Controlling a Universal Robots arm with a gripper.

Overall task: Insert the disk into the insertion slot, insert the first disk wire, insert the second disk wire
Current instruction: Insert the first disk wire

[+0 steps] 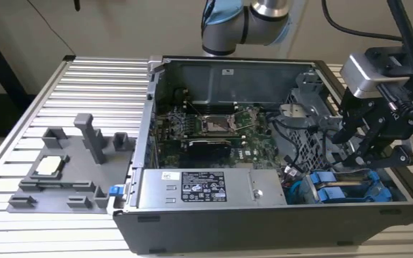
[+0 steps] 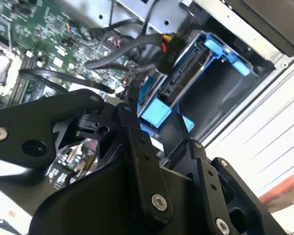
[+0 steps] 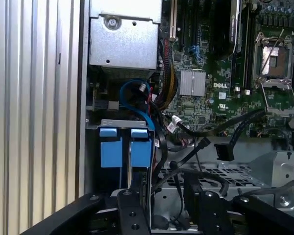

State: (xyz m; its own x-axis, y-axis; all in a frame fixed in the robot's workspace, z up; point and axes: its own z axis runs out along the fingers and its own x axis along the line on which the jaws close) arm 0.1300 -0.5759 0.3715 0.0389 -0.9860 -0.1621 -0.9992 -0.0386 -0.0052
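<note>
The disk, silver-grey in its blue carrier, sits inside the insertion slot at the case's front corner on the exterior view's right. Two blue carrier tabs stand side by side in the bay. A black connector with dark wires rests against the disk's end; I cannot tell whether it is seated. A loose black wire plug hangs over the perforated cage. My gripper hovers just above the bay, open with nothing between its black fingers.
The open computer case lies on a slatted aluminium table. The motherboard fills its middle and a grey labelled power supply lies along the front wall. A grey fixture stands on the exterior view's left.
</note>
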